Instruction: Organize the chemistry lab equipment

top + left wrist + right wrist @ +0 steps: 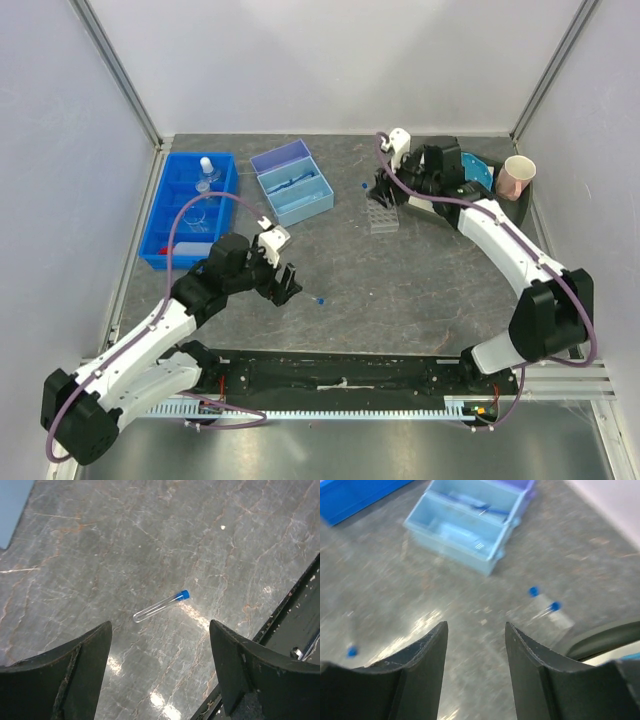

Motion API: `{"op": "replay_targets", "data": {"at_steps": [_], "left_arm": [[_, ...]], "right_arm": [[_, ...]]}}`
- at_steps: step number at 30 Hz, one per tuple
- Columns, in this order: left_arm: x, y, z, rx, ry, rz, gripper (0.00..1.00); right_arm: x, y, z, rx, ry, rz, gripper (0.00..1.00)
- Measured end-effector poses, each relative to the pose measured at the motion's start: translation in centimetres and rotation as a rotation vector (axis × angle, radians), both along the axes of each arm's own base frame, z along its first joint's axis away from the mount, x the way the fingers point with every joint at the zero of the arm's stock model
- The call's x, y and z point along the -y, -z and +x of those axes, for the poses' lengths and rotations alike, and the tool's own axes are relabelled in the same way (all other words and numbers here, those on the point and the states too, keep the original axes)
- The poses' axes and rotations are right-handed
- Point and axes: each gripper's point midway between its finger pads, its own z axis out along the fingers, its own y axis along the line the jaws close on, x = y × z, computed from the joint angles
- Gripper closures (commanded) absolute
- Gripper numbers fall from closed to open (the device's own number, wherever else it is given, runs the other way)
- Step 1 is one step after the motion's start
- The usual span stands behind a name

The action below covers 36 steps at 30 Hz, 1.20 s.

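Observation:
A blue-capped clear tube [160,605] lies on the grey table just beyond my left gripper [160,630], which is open and empty above it; in the top view the tube [318,298] lies right of that gripper [288,283]. My right gripper [384,193] is open and empty, hovering by a clear tube rack [382,216] that holds blue-capped tubes [547,611]. In the right wrist view the gripper [475,627] is over bare table. Clear flasks [205,172] and the white squeeze bottle [188,250] lie in a blue tray [152,258]. Slim blue tools lie in a light blue box [320,205].
A blue round disc [478,170] and a pink cup [517,178] stand at the back right behind the right arm. The black rail [340,375] runs along the near edge. White walls close in the table's sides and back.

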Motion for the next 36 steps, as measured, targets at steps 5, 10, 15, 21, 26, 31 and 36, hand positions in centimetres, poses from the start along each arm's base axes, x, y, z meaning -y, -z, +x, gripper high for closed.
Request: {"op": "replay_targets", "data": {"at_steps": [5,10,15,21,26,31,36], "left_arm": [[2.6,2.4,-1.9,-0.025,0.153,0.079,0.17],[4.0,5.6,-4.8,-0.031,0.396,0.265,0.13],[3.1,6.7,-4.0,0.094,0.577,0.429,0.11],[1.5,9.2,-1.9,0.133,0.703,0.536,0.14],[1.3,11.5,-0.6,0.082,0.769,0.573,0.19],[2.2,11.8,1.2,0.074,0.791,0.567,0.24],[2.1,12.8,1.2,0.035,0.809,0.571,0.35]], "right_arm": [[-0.8,3.7,-7.5,-0.151,-0.177,0.059,0.39],[-0.4,5.5,-13.2,-0.170,-0.306,0.074,0.29],[0.7,6.5,-15.7,-0.146,-0.376,0.121,0.13],[1.8,6.2,-15.9,-0.112,-0.397,0.167,0.13],[1.9,5.6,-16.1,-0.090,-0.411,0.179,0.13],[1.8,5.3,-16.4,-0.084,-0.427,0.189,0.13],[1.7,5.1,-16.6,-0.086,-0.442,0.200,0.12]]}}
